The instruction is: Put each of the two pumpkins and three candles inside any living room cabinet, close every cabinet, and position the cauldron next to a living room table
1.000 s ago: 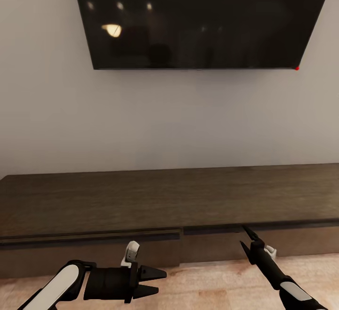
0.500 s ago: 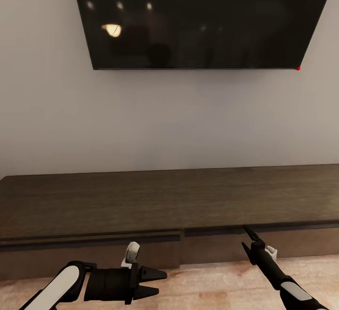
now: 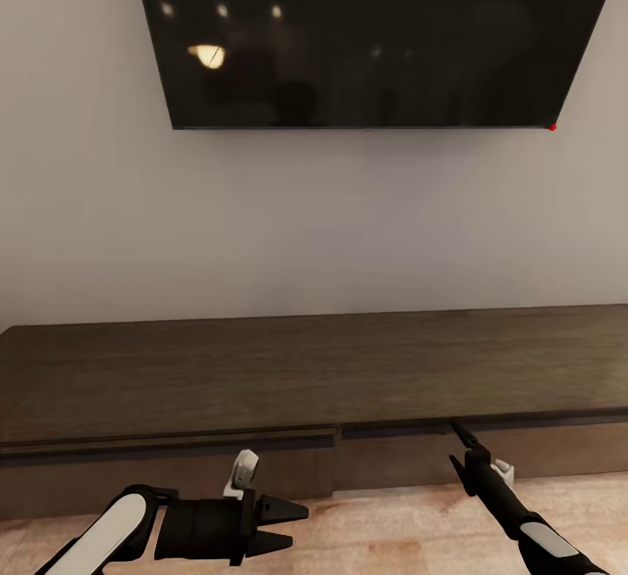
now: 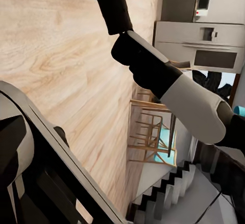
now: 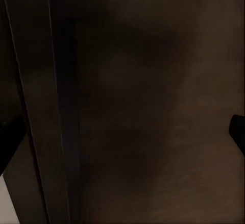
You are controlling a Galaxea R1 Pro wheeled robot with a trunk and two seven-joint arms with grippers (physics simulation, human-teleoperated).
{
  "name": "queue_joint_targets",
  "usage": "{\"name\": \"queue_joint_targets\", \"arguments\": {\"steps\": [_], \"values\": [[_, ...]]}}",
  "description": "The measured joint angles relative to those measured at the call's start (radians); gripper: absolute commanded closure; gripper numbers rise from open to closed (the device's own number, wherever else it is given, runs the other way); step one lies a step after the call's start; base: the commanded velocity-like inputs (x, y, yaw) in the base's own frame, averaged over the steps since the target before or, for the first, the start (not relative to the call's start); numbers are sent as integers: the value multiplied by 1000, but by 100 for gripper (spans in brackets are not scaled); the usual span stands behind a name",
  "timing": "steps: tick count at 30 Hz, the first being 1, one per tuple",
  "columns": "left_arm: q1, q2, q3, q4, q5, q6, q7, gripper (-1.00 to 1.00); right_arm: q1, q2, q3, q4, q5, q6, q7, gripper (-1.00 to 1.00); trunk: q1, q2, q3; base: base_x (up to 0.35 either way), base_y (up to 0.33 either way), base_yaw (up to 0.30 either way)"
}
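Almost nothing has moved: the right gripper [image 3: 460, 442], jaws unclear, still touches the cabinet [image 3: 288, 374] front, and the left gripper [image 3: 283, 524] waits open and empty.

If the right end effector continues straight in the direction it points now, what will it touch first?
Most likely the cabinet. The right end effector points up at the dark seam under the cabinet's top edge, and the right wrist view shows dark wood very close ahead. Whether it already touches the front panel cannot be told.
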Motion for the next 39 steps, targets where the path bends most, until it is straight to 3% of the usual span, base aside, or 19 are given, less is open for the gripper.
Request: {"name": "queue_joint_targets", "arguments": {"steps": [18,27,39], "values": [[-2,-12,6,1,-13,1,0,-100,0,-1,5,-9,7,3,16,-100,0,0,0,0,0,0],[-1,-12,6,1,-13,0,0,-100,1,-3,-9,-20,54,7,42,-100,0,0,0,0,0,0],[-1,-12,4,1,-13,0,-1,-100,0,-3,5,-29,58,11,63,-100,0,0,0,0,0,0]]}}
